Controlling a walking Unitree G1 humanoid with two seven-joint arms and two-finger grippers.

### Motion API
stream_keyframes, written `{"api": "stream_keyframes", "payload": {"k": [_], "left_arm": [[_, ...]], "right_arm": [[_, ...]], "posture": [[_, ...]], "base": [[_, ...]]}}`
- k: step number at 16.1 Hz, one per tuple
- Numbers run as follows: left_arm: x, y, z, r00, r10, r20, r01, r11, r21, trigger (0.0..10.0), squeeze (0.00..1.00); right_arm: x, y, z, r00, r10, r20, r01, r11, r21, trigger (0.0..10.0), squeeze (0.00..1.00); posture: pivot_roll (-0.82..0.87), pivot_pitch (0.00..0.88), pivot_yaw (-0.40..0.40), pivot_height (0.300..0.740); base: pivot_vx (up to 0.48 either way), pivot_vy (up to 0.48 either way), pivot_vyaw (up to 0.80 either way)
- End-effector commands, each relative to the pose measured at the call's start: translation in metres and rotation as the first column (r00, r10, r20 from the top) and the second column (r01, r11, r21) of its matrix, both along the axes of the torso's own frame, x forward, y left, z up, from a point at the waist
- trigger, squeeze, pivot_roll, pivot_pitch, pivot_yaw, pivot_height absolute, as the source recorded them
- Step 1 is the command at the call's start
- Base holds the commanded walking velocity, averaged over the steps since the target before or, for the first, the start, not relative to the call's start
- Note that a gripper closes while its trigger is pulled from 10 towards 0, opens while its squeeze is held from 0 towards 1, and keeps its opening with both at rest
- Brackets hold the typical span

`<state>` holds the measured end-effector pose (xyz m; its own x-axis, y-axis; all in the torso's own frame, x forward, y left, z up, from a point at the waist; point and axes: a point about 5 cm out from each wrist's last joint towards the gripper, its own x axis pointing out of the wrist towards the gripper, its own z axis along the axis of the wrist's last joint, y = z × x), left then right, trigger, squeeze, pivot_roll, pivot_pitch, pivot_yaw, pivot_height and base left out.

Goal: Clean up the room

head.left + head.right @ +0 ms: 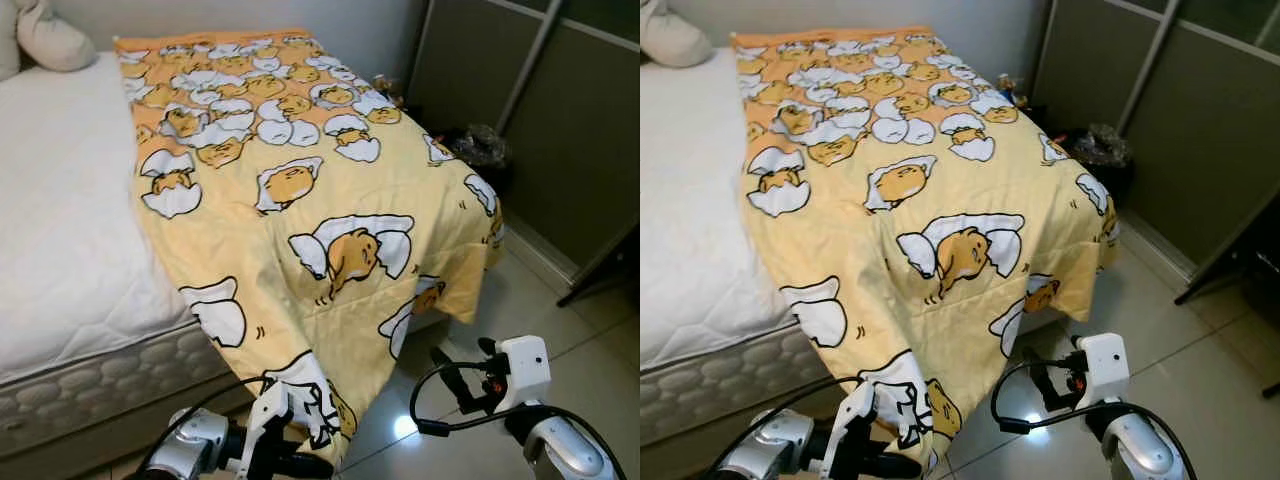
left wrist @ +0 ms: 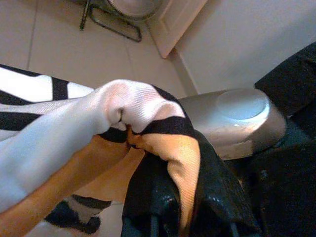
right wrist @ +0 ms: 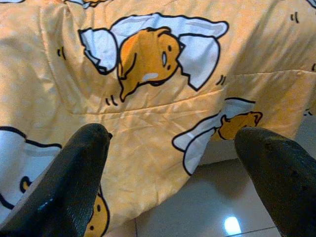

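Your left pincer is pinching the near corner of the yellow blanket, ready to pull it straight; your right pincer waits open beside it.

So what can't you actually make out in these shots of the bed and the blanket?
- Left gripper: its fingertips are buried in the blanket corner in the left wrist view.
- Dark bundle beyond the bed: too small and shadowed in the eye views to identify.
- Pillow: cut off by the frame's top edge.
- Floor under the hanging blanket edge: covered by the cloth.
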<state>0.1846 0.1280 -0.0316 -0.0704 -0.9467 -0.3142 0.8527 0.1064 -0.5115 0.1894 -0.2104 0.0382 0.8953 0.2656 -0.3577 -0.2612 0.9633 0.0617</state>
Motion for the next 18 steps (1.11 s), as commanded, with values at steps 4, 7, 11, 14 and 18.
{"api": "stream_keyframes", "payload": {"k": [4,7,11,14,18], "left_arm": [[0.007,-0.006,-0.001,0.997,-0.062,0.042,0.058,0.994,0.091,0.0,0.0],[-0.013,-0.006,-0.019,0.982,-0.185,0.027,0.172,0.953,0.25,0.0,0.0],[-0.037,-0.014,-0.041,0.975,-0.219,0.032,0.186,0.891,0.414,0.0,0.0],[-0.044,-0.039,-0.051,0.959,-0.258,0.119,0.161,0.839,0.52,0.0,0.0],[-0.05,-0.074,-0.051,0.959,-0.225,0.171,0.111,0.857,0.504,0.0,0.0]], "right_arm": [[-0.001,0.0,0.003,1.0,-0.005,0.006,0.005,1.0,-0.007,10.0,0.0],[-0.002,0.0,0.003,1.0,-0.001,0.002,0.001,1.0,-0.009,10.0,0.0],[-0.003,-0.002,0.003,1.0,0.0,-0.003,0.0,1.0,-0.016,10.0,0.0],[-0.004,-0.004,0.0,1.0,0.0,-0.009,-0.001,1.0,-0.021,10.0,0.0],[-0.003,-0.005,-0.002,1.0,0.002,-0.012,-0.002,1.0,-0.027,10.0,0.0]], "posture": [[-0.21,0.0,-0.033,0.74],[-0.21,0.0,-0.034,0.74],[-0.21,0.0,-0.039,0.74],[-0.21,0.0,-0.042,0.74],[-0.21,0.0,-0.046,0.74]], "base": [[0.0,0.0,0.0],[0.0,0.0,0.0],[0.0,0.0,0.0],[0.0,0.0,0.0],[0.0,0.0,0.0]]}}
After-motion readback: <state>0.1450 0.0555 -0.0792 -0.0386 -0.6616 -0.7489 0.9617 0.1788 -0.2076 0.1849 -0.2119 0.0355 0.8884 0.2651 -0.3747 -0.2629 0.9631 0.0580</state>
